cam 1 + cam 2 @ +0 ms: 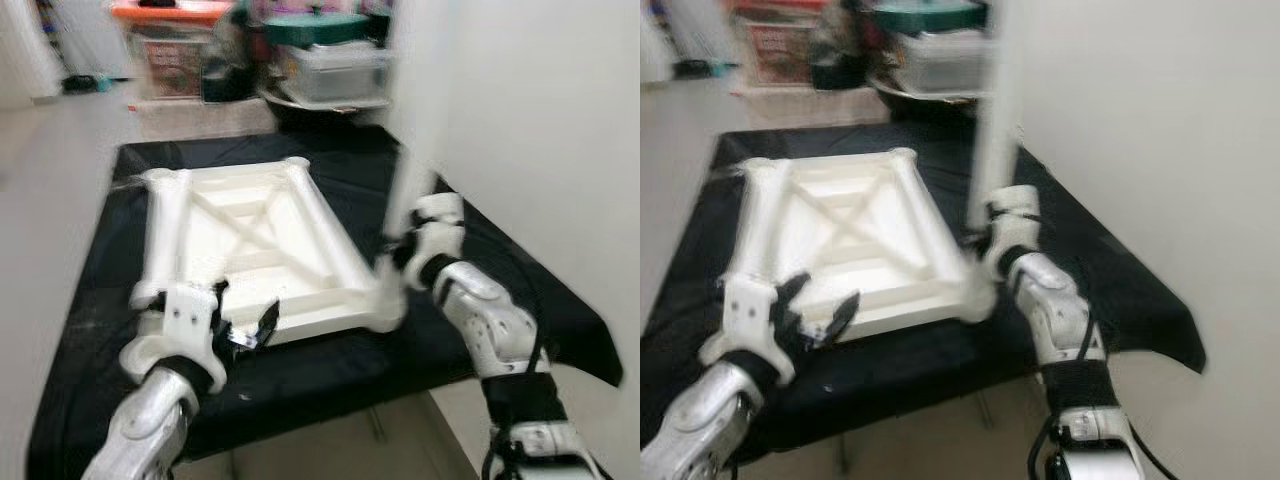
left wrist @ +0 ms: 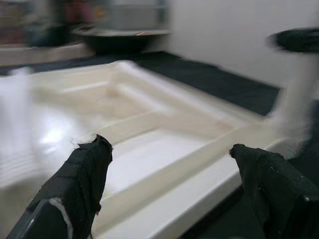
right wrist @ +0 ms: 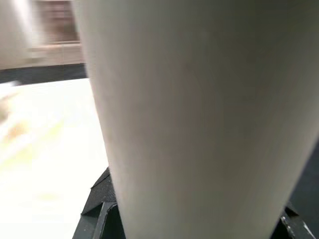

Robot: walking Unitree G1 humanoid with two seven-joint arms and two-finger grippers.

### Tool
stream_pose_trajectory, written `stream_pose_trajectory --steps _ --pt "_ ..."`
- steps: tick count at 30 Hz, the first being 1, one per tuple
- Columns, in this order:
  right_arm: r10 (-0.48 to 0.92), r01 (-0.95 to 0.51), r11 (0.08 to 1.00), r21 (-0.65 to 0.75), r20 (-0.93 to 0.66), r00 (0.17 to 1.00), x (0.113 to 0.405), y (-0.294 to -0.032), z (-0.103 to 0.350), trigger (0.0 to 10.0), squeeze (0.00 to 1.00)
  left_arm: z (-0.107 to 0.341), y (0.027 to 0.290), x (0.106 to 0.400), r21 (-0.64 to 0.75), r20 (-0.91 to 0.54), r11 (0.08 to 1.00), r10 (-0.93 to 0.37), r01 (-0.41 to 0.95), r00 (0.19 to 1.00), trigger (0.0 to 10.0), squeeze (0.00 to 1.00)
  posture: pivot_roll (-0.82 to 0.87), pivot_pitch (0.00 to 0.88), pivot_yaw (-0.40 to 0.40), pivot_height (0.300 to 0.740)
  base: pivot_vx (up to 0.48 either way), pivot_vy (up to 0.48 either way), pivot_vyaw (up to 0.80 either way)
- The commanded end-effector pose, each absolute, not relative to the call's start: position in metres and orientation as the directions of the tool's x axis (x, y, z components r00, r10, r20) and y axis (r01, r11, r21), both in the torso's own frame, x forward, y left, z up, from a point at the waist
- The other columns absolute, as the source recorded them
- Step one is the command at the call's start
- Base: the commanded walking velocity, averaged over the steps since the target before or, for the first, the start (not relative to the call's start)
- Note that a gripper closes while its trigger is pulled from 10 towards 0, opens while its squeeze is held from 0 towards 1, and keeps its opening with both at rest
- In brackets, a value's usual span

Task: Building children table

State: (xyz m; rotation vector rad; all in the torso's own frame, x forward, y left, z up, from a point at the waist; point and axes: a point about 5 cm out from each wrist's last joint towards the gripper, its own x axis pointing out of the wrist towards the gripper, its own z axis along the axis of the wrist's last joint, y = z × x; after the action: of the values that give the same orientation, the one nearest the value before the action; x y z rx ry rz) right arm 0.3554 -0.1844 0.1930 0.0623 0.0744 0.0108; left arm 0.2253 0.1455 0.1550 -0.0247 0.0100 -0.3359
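One white plastic children's table top (image 1: 250,240) lies upside down in the middle of a black-covered tabletop (image 1: 80,330), its underside ribs and diagonal braces facing up. Along its nine o'clock edge a white leg (image 1: 160,235) lies flat, running from the far corner to the near corner. At the near five o'clock corner a second white leg (image 1: 992,120) stands upright, its foot meeting the corner socket; it is blurred by motion in both eye views.

The right tool (image 1: 985,238) is at that standing leg, at about four o'clock from the panel's centre, low on the shaft just above the corner. In the right wrist view the pale shaft of the leg runs between the black fingers (image 3: 97,199), so the tool is clamped on the leg. The silver right arm (image 1: 490,330) reaches in from the near right side of the tabletop.

The left tool (image 1: 245,325) hovers at the near seven o'clock corner of the panel, its two black fingers (image 2: 82,179) spread wide apart and holding nothing. Through the left wrist view the near rim of the panel lies between and beyond the fingers, not touched by them as far as can be seen.

Beyond the tabletop at twelve o'clock, blurred storage boxes (image 1: 330,65) with orange and green lids stand on a low, pale support, and a dark bowl (image 2: 119,40) sits near them. A white wall (image 1: 540,130) rises at three o'clock.
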Motion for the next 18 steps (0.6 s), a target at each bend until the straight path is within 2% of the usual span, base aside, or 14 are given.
stream_pose_trajectory --steps 1,3,5,6,7,9,10,11,12,13,14,17,18 --pt "-0.052 0.059 0.997 0.049 -0.125 0.991 0.348 -0.183 0.183 0.0 0.0 0.158 0.143 0.223 0.001 -0.002 0.943 -0.333 0.333 0.943 10.0 0.0 0.17 0.0 -0.074 0.74 0.0 0.0 0.0" --pt "-0.047 0.052 0.998 0.043 -0.111 0.993 0.342 -0.176 0.185 0.0 0.0 0.157 0.142 0.222 -0.001 -0.005 0.944 -0.331 0.331 0.944 10.0 0.0 0.18 0.0 -0.075 0.74 0.0 0.0 0.0" --pt "-0.004 0.007 0.999 0.036 -0.08 0.997 0.33 -0.151 0.187 0.0 0.0 0.156 0.142 0.219 -0.002 -0.014 0.948 -0.32 0.32 0.947 10.0 0.0 0.18 0.0 -0.074 0.74 0.0 0.0 0.0" --pt "-0.004 0.007 0.999 0.036 -0.08 0.997 0.33 -0.151 0.187 0.0 0.0 0.156 0.142 0.219 -0.002 -0.014 0.948 -0.32 0.32 0.947 10.0 0.0 0.18 0.0 -0.074 0.74 0.0 0.0 0.0" --pt "0.022 -0.019 0.999 0.045 -0.082 0.996 0.326 -0.141 0.187 4.4 0.0 0.156 0.142 0.219 -0.003 -0.017 0.95 -0.314 0.314 0.949 10.0 0.0 0.18 0.0 -0.074 0.74 0.0 0.0 0.0" --pt "0.022 -0.019 0.999 0.045 -0.082 0.996 0.326 -0.141 0.187 4.4 0.0 0.156 0.142 0.219 -0.003 -0.017 0.95 -0.314 0.314 0.949 10.0 0.0 0.18 0.0 -0.074 0.74 0.0 0.0 0.0" --pt "0.063 -0.058 0.996 0.061 -0.081 0.995 0.323 -0.129 0.188 10.0 0.0 0.156 0.142 0.218 -0.001 -0.02 0.951 -0.308 0.308 0.951 10.0 0.0 0.18 0.0 -0.073 0.74 0.0 0.0 0.0" --pt "0.063 -0.058 0.996 0.061 -0.081 0.995 0.323 -0.129 0.188 10.0 0.0 0.156 0.142 0.218 -0.001 -0.02 0.951 -0.308 0.308 0.951 10.0 0.0 0.18 0.0 -0.073 0.74 0.0 0.0 0.0" --pt "0.129 -0.125 0.988 0.086 -0.049 0.99 0.32 -0.116 0.193 10.0 0.0 0.156 0.141 0.217 -0.002 -0.022 0.952 -0.307 0.307 0.951 10.0 0.0 0.18 0.0 -0.072 0.74 0.0 0.0 0.0" --pt "0.17 -0.168 0.98 0.108 -0.009 0.985 0.317 -0.109 0.2 10.0 1.0 0.155 0.14 0.217 -0.003 -0.023 0.95 -0.312 0.312 0.95 10.0 0.0 0.17 0.0 -0.071 0.74 0.0 0.0 0.0" --pt "0.17 -0.168 0.98 0.108 -0.009 0.985 0.317 -0.109 0.2 10.0 1.0 0.155 0.14 0.217 -0.003 -0.023 0.95 -0.312 0.312 0.95 10.0 0.0 0.17 0.0 -0.071 0.74 0.0 0.0 0.0" --pt "0.46 -0.464 0.871 0.164 0.064 0.886 0.306 -0.088 0.216 10.0 1.0 0.154 0.137 0.218 -0.004 -0.024 0.946 -0.325 0.325 0.945 10.0 0.0 0.17 0.0 -0.073 0.74 0.0 0.0 0.0" --pt "0.593 -0.599 0.786 0.154 0.087 0.801 0.297 -0.083 0.22 10.0 0.0 0.154 0.136 0.218 -0.005 -0.025 0.944 -0.33 0.33 0.944 10.0 0.0 0.17 0.0 -0.072 0.74 0.0 0.0 0.0"
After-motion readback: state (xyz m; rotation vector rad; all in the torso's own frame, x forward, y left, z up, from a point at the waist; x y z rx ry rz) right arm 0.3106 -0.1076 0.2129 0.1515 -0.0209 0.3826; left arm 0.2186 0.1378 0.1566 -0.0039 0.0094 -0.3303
